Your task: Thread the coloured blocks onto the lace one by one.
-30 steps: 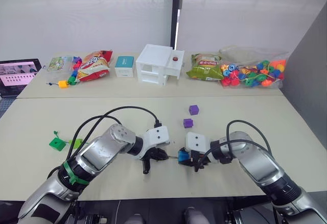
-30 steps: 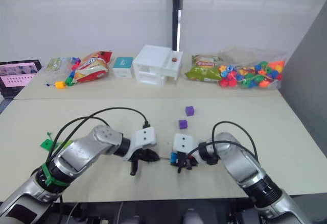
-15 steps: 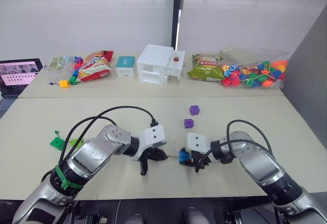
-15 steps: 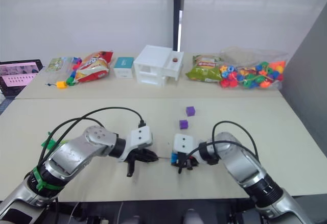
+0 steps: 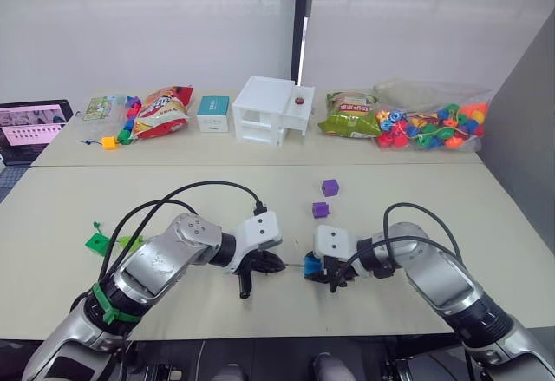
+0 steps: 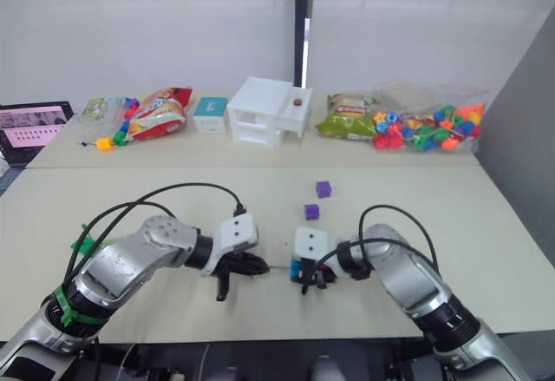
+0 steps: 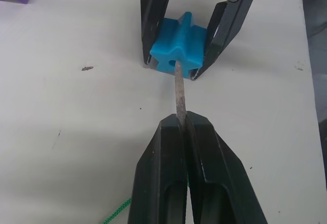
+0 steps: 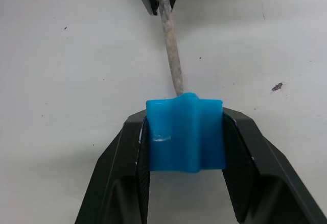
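Observation:
My right gripper [image 5: 320, 271] is shut on a blue block [image 8: 185, 132] just above the table. My left gripper [image 7: 182, 123] is shut on the lace's stiff greyish tip [image 7: 179, 89], and the tip's end meets the hole in the blue block [image 7: 179, 50]. A bit of the lace's green cord [image 7: 116, 213] trails behind the left fingers. Two purple blocks [image 5: 329, 187] [image 5: 320, 210] lie on the table beyond the grippers. A dark green block [image 5: 96, 243] and a light green block [image 5: 130, 243] lie at the far left.
On the back table stand a white box [image 5: 270, 109], a teal box [image 5: 211, 112], snack bags [image 5: 161, 112] [image 5: 347, 114], a clear bag of beads [image 5: 431, 125], a bead string with a yellow cube [image 5: 107, 142] and a tablet [image 5: 31, 127].
My left arm has shifted slightly, with the lace tip still at the blue block. The right gripper holds the block in the same place.

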You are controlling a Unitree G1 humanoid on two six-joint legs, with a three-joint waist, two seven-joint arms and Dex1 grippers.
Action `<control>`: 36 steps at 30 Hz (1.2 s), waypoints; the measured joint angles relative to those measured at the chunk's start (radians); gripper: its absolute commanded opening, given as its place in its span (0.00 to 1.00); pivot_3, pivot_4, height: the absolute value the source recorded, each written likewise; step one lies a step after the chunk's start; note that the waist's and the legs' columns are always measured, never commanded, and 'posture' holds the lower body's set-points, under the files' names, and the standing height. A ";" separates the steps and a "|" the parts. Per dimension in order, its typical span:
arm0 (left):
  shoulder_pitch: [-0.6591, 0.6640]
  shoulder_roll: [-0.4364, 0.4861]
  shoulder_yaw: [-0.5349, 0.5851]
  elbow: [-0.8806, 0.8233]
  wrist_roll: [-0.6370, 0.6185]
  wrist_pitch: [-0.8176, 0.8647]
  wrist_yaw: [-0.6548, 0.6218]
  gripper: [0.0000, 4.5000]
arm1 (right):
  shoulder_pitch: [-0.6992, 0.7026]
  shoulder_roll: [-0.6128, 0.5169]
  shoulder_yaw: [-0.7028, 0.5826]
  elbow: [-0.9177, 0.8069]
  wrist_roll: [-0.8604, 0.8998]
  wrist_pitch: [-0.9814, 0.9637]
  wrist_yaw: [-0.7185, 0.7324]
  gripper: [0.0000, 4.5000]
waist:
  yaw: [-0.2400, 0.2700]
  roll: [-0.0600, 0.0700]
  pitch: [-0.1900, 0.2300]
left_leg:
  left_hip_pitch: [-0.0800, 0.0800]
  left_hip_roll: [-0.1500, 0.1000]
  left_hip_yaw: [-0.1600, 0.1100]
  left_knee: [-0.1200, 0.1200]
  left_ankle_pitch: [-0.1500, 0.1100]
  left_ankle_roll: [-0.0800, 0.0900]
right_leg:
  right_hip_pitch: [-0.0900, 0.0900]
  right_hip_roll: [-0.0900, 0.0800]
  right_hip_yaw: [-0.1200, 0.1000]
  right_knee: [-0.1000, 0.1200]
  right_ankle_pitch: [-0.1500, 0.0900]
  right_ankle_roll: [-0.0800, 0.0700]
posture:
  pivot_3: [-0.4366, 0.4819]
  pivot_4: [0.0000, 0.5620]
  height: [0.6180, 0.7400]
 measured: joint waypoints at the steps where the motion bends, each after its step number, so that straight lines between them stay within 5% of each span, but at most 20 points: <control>1: 0.000 -0.007 -0.005 0.005 0.001 -0.002 0.001 0.00 | 0.000 0.000 0.000 -0.002 0.000 0.002 0.000 0.30 | 0.000 0.000 0.000 | 0.000 0.000 0.000 0.000 0.000 0.000 | 0.000 0.000 0.000 0.000 0.000 0.000 | 0.48 0.27 1.00; 36: -0.040 -0.167 -0.099 0.186 0.091 -0.145 -0.021 0.00 | 0.012 -0.020 -0.005 -0.043 0.006 0.057 -0.003 0.30 | 0.019 0.000 -0.001 | 0.000 0.000 0.000 0.000 0.000 0.000 | 0.000 0.000 0.000 -0.001 0.000 0.000 | 0.48 0.27 1.00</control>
